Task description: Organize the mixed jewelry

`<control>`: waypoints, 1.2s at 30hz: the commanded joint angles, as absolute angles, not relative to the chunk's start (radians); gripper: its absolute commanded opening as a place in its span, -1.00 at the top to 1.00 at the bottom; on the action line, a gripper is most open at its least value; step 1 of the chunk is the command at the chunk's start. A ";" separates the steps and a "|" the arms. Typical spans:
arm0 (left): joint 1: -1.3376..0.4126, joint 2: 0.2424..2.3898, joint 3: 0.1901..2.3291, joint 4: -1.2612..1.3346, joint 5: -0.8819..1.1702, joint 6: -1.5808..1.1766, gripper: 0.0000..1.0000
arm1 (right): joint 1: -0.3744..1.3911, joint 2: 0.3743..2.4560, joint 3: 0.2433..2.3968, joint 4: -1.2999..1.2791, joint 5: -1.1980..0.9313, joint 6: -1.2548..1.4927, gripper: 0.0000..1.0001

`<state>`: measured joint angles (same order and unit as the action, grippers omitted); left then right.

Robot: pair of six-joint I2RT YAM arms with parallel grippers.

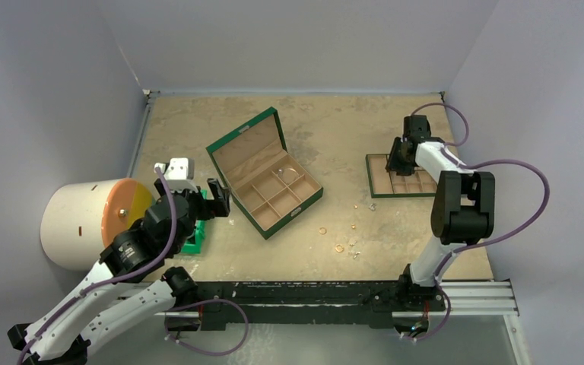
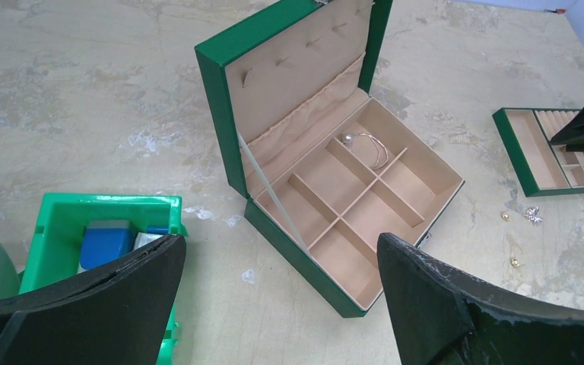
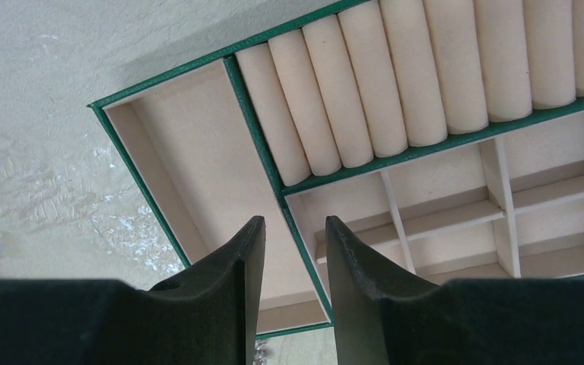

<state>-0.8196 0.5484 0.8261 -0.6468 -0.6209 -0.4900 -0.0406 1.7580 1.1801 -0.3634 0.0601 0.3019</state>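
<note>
The open green box (image 1: pixel 266 173) lies mid-table, its lid leaning back; a thin silver hoop (image 2: pixel 366 146) lies in one far compartment. Small gold rings (image 1: pixel 322 230) and a silver piece (image 1: pixel 353 245) lie loose on the table to its right, with more near the tray (image 2: pixel 532 217). My left gripper (image 2: pixel 281 243) is wide open and empty, above the table just left of the box's near corner. My right gripper (image 3: pixel 295 222) hovers over the green tray (image 3: pixel 198 144), jaws a narrow gap apart with nothing between them, above the divider beside the tan cushion rolls (image 3: pixel 395 68).
A small green plastic bin (image 2: pixel 99 209) with blue and white items sits under my left fingers. A white cylinder with an orange lid (image 1: pixel 84 220) lies at the far left. Walls close in the table on three sides. The tray (image 1: pixel 399 181) sits at the right.
</note>
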 commanded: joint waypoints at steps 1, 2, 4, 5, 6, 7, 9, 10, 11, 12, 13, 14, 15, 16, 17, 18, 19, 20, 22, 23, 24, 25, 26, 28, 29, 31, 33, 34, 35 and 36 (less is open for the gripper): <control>-0.821 0.540 0.839 -0.629 -0.644 -0.505 -0.94 | -0.041 1.770 1.230 -0.364 0.037 0.305 0.26; -0.821 0.541 0.840 -0.629 -0.644 -0.505 -0.95 | -0.041 1.776 1.233 -0.369 0.030 0.304 0.26; -0.822 0.541 0.841 -0.629 -0.643 -0.505 -0.94 | -0.041 1.784 1.231 -0.366 0.028 0.302 0.27; -0.822 0.541 0.840 -0.629 -0.643 -0.504 -0.95 | -0.041 1.785 1.229 -0.364 0.033 0.301 0.27; -0.821 0.541 0.840 -0.628 -0.643 -0.504 -0.95 | -0.041 1.787 1.228 -0.365 0.038 0.299 0.27; -0.822 0.541 0.840 -0.627 -0.643 -0.503 -0.94 | -0.041 1.791 1.227 -0.364 0.041 0.297 0.27; -0.821 0.541 0.840 -0.627 -0.641 -0.503 -0.94 | -0.041 1.799 1.226 -0.365 0.042 0.295 0.27; -0.821 0.541 0.840 -0.627 -0.641 -0.502 -0.95 | -0.041 1.803 1.225 -0.364 0.041 0.295 0.28; -0.822 0.541 0.839 -0.627 -0.640 -0.502 -0.94 | -0.041 1.806 1.222 -0.363 0.042 0.295 0.29; -0.821 0.542 0.839 -0.627 -0.640 -0.502 -0.94 | -0.041 1.809 1.218 -0.359 0.042 0.296 0.29; -0.821 0.542 0.840 -0.627 -0.639 -0.502 -0.94 | -0.041 1.811 1.213 -0.355 0.042 0.296 0.30; -0.822 0.542 0.841 -0.627 -0.640 -0.502 -0.94 | -0.041 1.812 1.210 -0.346 0.047 0.296 0.31; -0.822 0.540 0.840 -0.627 -0.640 -0.502 -0.94 | -0.041 1.812 1.207 -0.336 0.066 0.289 0.32; -0.822 0.539 0.841 -0.627 -0.641 -0.502 -0.95 | -0.041 1.812 1.204 -0.329 0.073 0.282 0.32; -0.822 0.539 0.840 -0.626 -0.641 -0.502 -0.94 | -0.041 1.812 1.202 -0.327 0.074 0.282 0.32; -0.822 0.537 0.841 -0.626 -0.641 -0.502 -0.95 | -0.041 1.815 1.201 -0.326 0.074 0.282 0.33; -0.822 0.537 0.841 -0.626 -0.641 -0.502 -0.94 | -0.041 1.818 1.200 -0.327 0.074 0.282 0.33; -0.821 0.536 0.840 -0.627 -0.641 -0.502 -0.94 | -0.040 1.820 1.199 -0.327 0.074 0.281 0.35; -0.821 0.533 0.840 -0.627 -0.643 -0.502 -0.94 | -0.040 1.819 1.192 -0.322 0.074 0.280 0.36; -0.821 0.533 0.840 -0.627 -0.643 -0.502 -0.95 | -0.040 1.818 1.188 -0.320 0.075 0.280 0.38; -0.821 0.532 0.840 -0.627 -0.643 -0.502 -0.94 | -0.040 1.818 1.186 -0.318 0.075 0.278 0.39; -0.821 0.532 0.840 -0.627 -0.643 -0.502 -0.94 | -0.040 1.819 1.182 -0.317 0.076 0.276 0.40; -0.821 0.531 0.840 -0.627 -0.643 -0.502 -0.95 | -0.039 1.820 1.179 -0.315 0.075 0.276 0.40; -0.822 0.528 0.840 -0.627 -0.643 -0.501 -0.95 | -0.035 1.822 1.175 -0.313 0.076 0.276 0.40; -0.821 0.529 0.839 -0.627 -0.643 -0.502 -0.94 | -0.033 1.822 1.172 -0.312 0.079 0.276 0.40; -0.821 0.525 0.840 -0.627 -0.643 -0.502 -0.95 | -0.029 1.824 1.171 -0.312 0.083 0.276 0.42; -0.821 0.525 0.841 -0.627 -0.643 -0.501 -0.94 | -0.027 1.823 1.170 -0.313 0.086 0.276 0.51; -0.821 0.524 0.840 -0.627 -0.643 -0.501 -0.94 | -0.026 1.821 1.169 -0.313 0.087 0.276 0.58; -0.822 0.525 0.840 -0.627 -0.644 -0.502 -0.95 | -0.025 1.821 1.168 -0.314 0.090 0.274 0.59; -0.822 0.523 0.839 -0.627 -0.644 -0.502 -0.94 | -0.023 1.820 1.167 -0.315 0.092 0.274 0.60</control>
